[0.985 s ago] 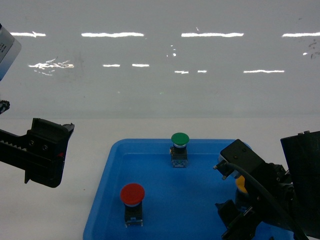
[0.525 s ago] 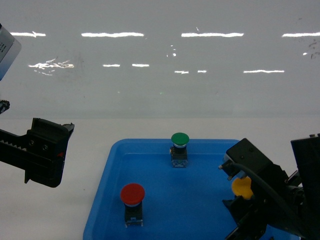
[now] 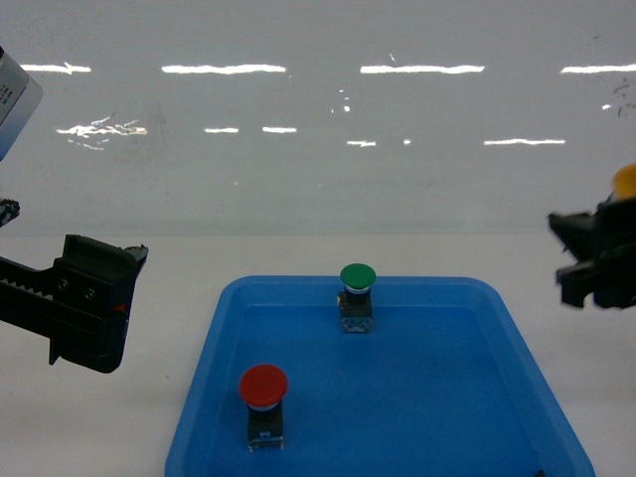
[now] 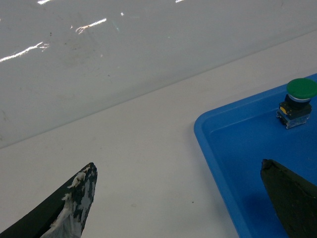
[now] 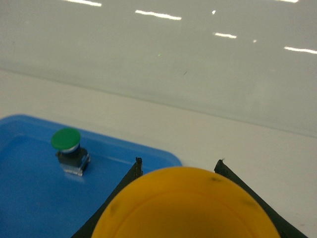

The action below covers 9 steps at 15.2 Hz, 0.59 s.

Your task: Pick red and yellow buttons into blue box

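head view: my right pincer (image 3: 596,260) at 3 o'clock clamps yellow button (image 3: 625,180), lifted | red button (image 3: 263,386) on tray (image 3: 209,397), pending | left pincer (image 4: 178,198) spread wide, empty | blue box unseen

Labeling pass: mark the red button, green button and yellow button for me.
red button (image 3: 263,385), head view, centre of its red cap.
green button (image 3: 358,275), head view, top of its green cap.
yellow button (image 5: 184,208), right wrist view, middle of the yellow cap between the fingers.

Buttons: three are counted
Red button (image 3: 263,386): one
Yellow button (image 5: 185,206): one
Green button (image 3: 358,277): one
Blue tray (image 3: 447,397): one
Grippers: two, left gripper (image 4: 178,198) and right gripper (image 3: 596,260)
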Available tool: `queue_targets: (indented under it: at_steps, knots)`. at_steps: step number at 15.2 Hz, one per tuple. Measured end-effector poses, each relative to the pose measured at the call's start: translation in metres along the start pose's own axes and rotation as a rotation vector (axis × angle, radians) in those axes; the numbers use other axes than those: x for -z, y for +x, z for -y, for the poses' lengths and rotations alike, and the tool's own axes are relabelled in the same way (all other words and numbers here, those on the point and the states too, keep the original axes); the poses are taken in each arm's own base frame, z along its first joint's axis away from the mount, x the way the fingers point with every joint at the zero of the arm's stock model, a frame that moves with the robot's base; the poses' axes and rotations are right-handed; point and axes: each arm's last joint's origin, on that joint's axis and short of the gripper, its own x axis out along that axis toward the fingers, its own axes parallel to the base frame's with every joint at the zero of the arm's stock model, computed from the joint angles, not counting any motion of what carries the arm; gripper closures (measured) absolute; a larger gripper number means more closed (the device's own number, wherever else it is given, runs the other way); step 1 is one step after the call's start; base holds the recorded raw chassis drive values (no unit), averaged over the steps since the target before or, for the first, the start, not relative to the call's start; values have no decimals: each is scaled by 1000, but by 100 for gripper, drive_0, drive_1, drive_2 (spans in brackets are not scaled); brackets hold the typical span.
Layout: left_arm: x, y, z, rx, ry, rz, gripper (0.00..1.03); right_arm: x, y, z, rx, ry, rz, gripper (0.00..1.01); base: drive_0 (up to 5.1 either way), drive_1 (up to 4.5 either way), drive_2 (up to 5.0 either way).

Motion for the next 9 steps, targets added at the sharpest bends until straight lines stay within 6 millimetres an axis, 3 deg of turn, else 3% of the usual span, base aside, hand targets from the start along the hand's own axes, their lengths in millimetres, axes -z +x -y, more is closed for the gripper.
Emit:
queue_targets:
  at_steps: [4,9]
  knots:
    - [0,0,0,0,0,0,5,-25,-57,0,155,66,188,62,0,0,0]
    - [0,0,0,0,0,0,5,-4,-132,-22,206,70,210,63,0,0,0]
